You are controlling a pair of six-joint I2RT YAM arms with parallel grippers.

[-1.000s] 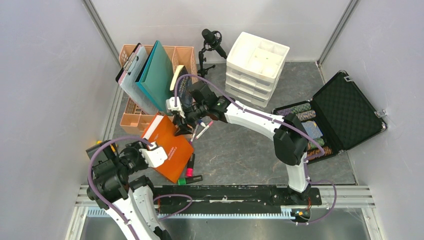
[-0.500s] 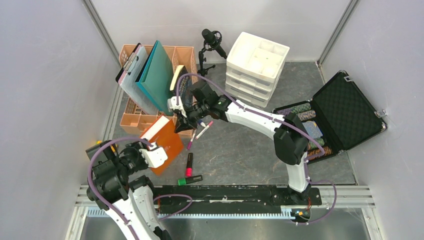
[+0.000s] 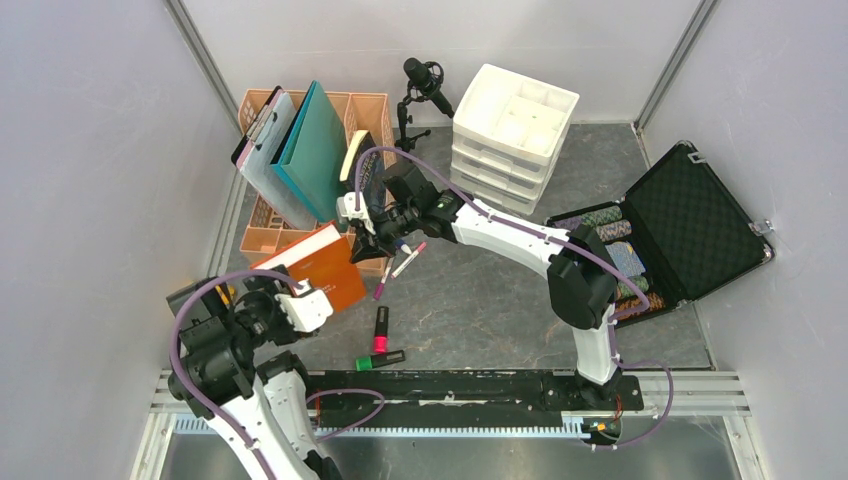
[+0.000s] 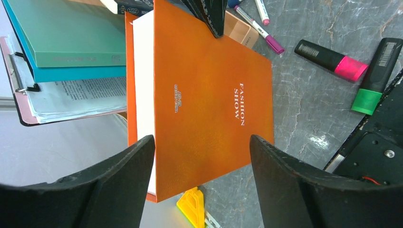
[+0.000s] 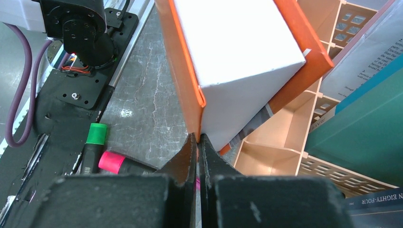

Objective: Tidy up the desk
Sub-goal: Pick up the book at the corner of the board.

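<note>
Presently, right gripper (image 5: 198,137): you are clamping its jaws tight on the thin edge of the orange book (image 3: 320,270), at the book's far right corner. That pinch appears to be steadying the book while it is standing on edge.
Left gripper (image 4: 202,140): you are holding it at the book's near end with the jaws spread wide. The cover is showing between the fingers (image 4: 104,185) but apart from them, so it is grasping nothing.
Orange book: it is leaning upright, left of centre, touching the peach organizer (image 3: 262,240). You are probably lining it up to go in beside the files.
Desk (image 3: 480,300): it is lying under everything, with bare stone showing at centre and near right.
Around: the teal binder (image 3: 315,150) and clipboard (image 3: 262,150) are standing in the organizer at far left. The white drawer unit (image 3: 515,130) is sitting far centre, and the black case (image 3: 700,215) is lying open at right.
In the way: the organizer's low near compartments are sitting between the book and the upright files. The pens (image 3: 405,260) are lying just right of your pinch. The pink highlighter (image 3: 381,328) and green highlighter (image 3: 380,360) are lying near the book's near right side.
Risk: with only a corner pinch, the book is likely to tip.
</note>
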